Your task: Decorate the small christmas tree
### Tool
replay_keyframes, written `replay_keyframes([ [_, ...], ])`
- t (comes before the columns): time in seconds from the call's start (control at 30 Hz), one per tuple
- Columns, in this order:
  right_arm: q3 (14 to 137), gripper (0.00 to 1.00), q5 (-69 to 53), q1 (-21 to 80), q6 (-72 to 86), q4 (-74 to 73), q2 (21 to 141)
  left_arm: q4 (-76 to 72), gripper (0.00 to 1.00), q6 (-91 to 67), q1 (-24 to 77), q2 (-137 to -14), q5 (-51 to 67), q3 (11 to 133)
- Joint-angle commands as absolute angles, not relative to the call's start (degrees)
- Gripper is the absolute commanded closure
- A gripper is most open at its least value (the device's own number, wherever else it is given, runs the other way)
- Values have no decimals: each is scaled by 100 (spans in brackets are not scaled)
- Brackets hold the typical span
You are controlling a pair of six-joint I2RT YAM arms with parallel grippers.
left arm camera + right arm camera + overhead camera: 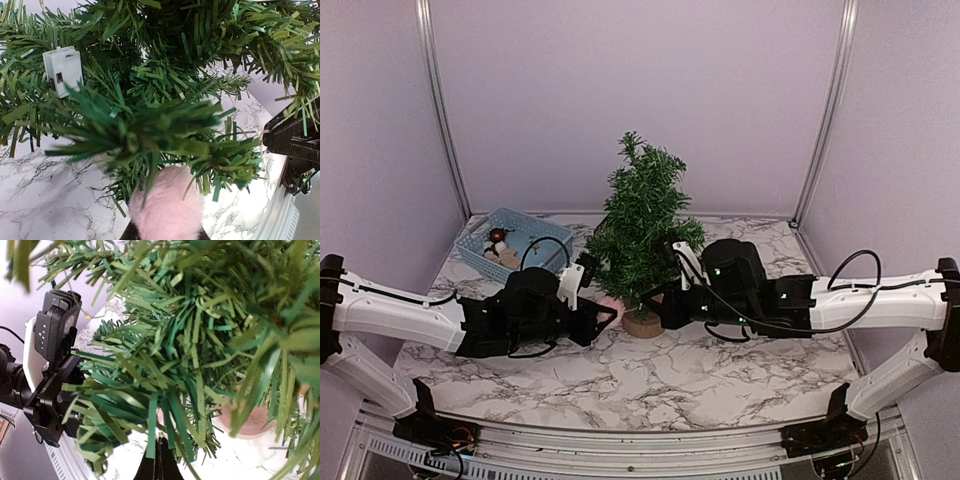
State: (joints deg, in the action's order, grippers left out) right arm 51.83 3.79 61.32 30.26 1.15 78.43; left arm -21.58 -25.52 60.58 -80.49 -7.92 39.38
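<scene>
Tree: the small christmas tree (642, 225) stands upright at the middle of the table (720, 385); a rough cone, broad low down and narrowing to a thin tip at twelve o'clock
Needles: flat, papery strips in dark and lighter green, bunched into bristly tufts on stiff branches; ends cut square
Base: a short round tan stump (642, 324) sitting on the tabletop
Tabletop: smooth white marble pattern with grey veins
Left gripper (607, 316): at nine o'clock of the stump, under the lowest branches; its dark fingers pinch a pink pom-pom (167, 212), which is soft, fuzzy and round, and pressed up against the needle tips
Right gripper (159, 467): at about two o'clock of the stump, tucked into the lower branches; its black fingertips are pressed together, and I see nothing between them
White box (62, 70): small, hard, rectangular plastic, lodged among the branches
Basket (472, 255): pale blue slatted plastic, at ten o'clock of the tree, well apart from it; small items inside, too small to make out
</scene>
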Motion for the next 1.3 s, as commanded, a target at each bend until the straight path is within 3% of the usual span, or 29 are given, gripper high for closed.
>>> replay_keyframes([
  [0.0,5099,100,575,6083,3210,188,7746,-2241,100,-2538,6029,-8119,-747,3968],
  [1.03,4888,100,694,6091,3095,182,7950,-2232,100,-2629,6029,-8386,-748,3964],
  [1.27,4889,96,577,6100,3018,304,7798,-2241,81,-2652,6029,-8218,-787,3933],
])
